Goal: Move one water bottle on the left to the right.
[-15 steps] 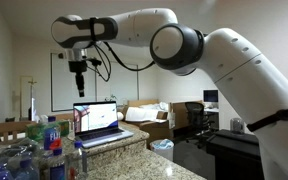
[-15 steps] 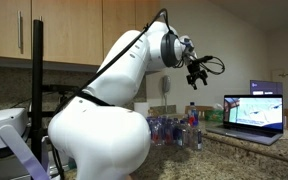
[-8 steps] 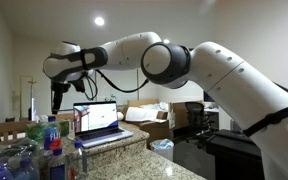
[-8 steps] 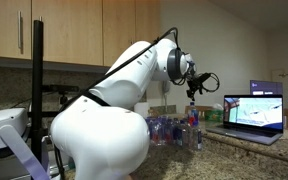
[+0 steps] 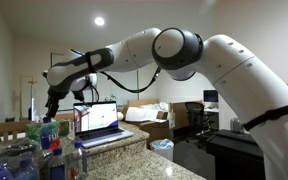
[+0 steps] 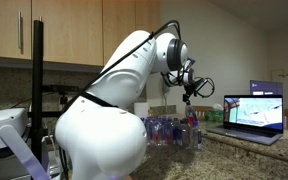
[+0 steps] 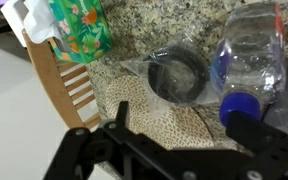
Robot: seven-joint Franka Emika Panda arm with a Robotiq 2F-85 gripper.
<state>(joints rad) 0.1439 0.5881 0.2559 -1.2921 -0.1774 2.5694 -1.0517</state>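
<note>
Gripper (image 6: 188, 97) has been brought lower than a moment ago, jaws spread wide, nothing held; water bottle (image 7: 252, 52) is seen upper right in wrist view, just beyond it.

No legible text, brand or number in any view. The laptop screen (image 6: 254, 108) is lit in both exterior views, but its content is too small to read. The water bottle (image 7: 246, 55) has a blue label band, blurred in the wrist view, lettering not resolved. The green container (image 7: 79, 28) carries coloured print, no words made out.
</note>
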